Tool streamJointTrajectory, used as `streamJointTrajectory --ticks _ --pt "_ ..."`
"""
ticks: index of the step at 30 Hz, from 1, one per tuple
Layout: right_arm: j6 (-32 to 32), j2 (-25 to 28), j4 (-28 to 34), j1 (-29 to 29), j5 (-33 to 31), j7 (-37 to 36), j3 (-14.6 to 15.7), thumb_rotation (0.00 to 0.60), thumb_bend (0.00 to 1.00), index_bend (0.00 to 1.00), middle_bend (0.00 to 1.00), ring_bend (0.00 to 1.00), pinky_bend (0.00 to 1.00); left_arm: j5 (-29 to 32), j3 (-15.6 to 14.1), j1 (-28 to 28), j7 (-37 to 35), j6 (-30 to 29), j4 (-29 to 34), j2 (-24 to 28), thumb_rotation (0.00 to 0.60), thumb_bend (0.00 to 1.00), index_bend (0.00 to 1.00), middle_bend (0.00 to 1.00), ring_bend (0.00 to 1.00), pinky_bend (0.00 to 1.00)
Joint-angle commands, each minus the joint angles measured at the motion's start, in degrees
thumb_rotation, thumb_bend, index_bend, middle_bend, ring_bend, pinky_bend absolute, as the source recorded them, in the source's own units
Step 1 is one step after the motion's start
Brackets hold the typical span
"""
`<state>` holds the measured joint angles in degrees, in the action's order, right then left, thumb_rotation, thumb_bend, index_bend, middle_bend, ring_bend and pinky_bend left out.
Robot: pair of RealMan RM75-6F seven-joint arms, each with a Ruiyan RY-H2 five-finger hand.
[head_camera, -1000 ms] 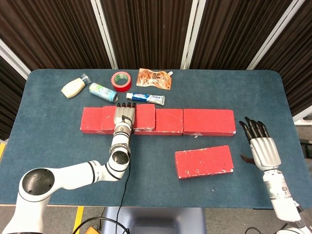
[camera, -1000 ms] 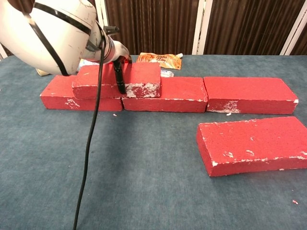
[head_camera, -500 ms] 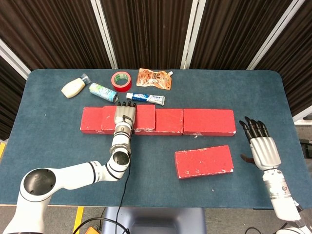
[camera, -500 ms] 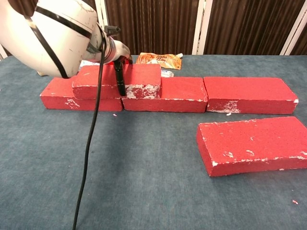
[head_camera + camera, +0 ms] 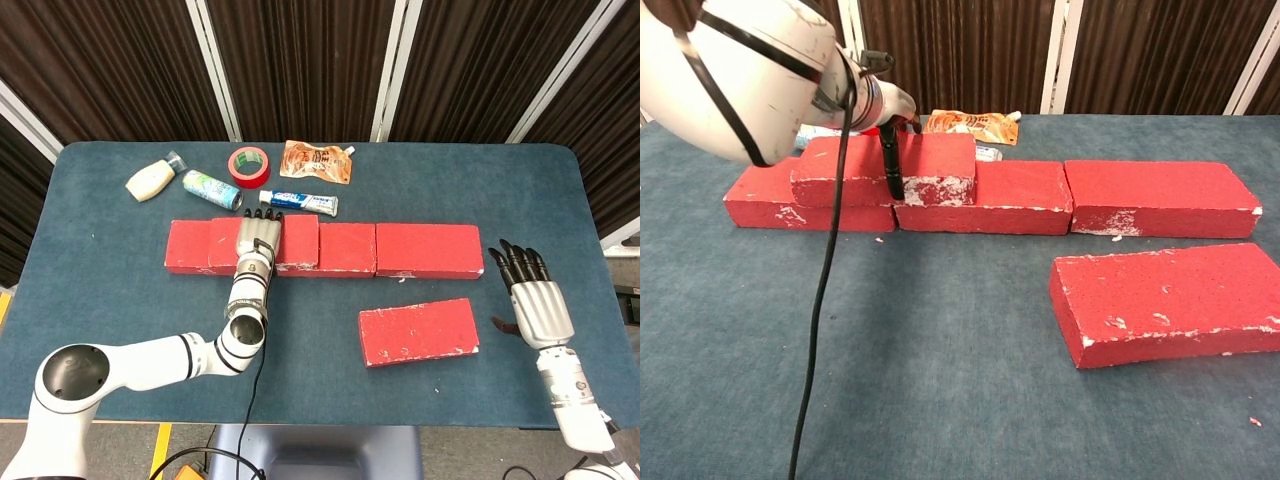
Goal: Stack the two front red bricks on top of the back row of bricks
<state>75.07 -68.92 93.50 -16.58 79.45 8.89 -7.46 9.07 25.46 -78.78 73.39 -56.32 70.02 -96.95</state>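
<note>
One stacked brick (image 5: 930,160) under left hand (image 5: 257,240) fingers (image 5: 891,165), front brick (image 5: 418,331) apart

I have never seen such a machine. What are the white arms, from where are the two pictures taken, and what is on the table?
It is a two-armed robot with finger hands at a blue table. The head view looks down from above; the chest view looks forward, low. The left robot hand grips a red brick on top of the back row of bricks. The right robot hand holds nothing, fingers apart. One front brick lies flat. Behind lie bottles, red tape, toothpaste and a pouch.
</note>
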Motion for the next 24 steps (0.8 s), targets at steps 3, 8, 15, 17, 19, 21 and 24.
streamJointTrajectory --ticks 3,8,15,17,19,21,24 --pt "0.2 0.0 0.1 0.0 0.3 -0.1 0.1 0.600 0.00 0.00 0.04 0.01 0.00 -3.8 0.3 0.7 -2.5 -3.5 7.2 3.4 0.600 0.00 0.00 0.00 0.00 0.01" --pt "0.5 0.5 0.6 0.0 0.5 -0.3 -0.2 0.600 0.00 0.00 0.04 0.01 0.00 -5.9 -0.8 2.6 -4.1 -8.5 16.1 7.3 0.600 0.00 0.00 0.00 0.00 0.01" --pt "-1.1 4.4 5.0 -1.1 0.8 -1.2 -1.0 0.600 0.00 0.00 0.04 0.01 0.00 -6.9 -3.7 8.3 -7.6 -15.6 29.5 14.8 0.600 0.00 0.00 0.00 0.00 0.01" --pt "-3.1 6.7 7.7 -1.8 0.5 -3.1 -1.3 0.600 0.00 0.00 0.04 0.01 0.00 -8.5 -5.3 10.4 -9.4 -16.4 31.6 16.1 0.600 0.00 0.00 0.00 0.00 0.01" --pt "-5.9 9.5 10.4 -2.9 -0.4 -4.9 -1.7 0.600 0.00 0.00 0.04 0.01 0.00 -10.5 -6.9 12.3 -11.3 -16.4 33.1 17.2 0.600 0.00 0.00 0.00 0.00 0.01" --pt "-9.5 12.5 13.2 -4.4 -1.5 -7.0 -2.3 0.600 0.00 0.00 0.04 0.01 0.00 -12.0 -8.6 14.5 -13.3 -16.3 34.2 18.4 0.600 0.00 0.00 0.00 0.00 0.00" --pt "-12.3 15.6 17.0 -5.8 -2.7 -7.1 -2.8 0.600 0.00 0.00 0.03 0.01 0.00 -15.8 -11.3 17.4 -15.9 -16.6 34.9 19.8 0.600 0.08 0.00 0.00 0.00 0.00"
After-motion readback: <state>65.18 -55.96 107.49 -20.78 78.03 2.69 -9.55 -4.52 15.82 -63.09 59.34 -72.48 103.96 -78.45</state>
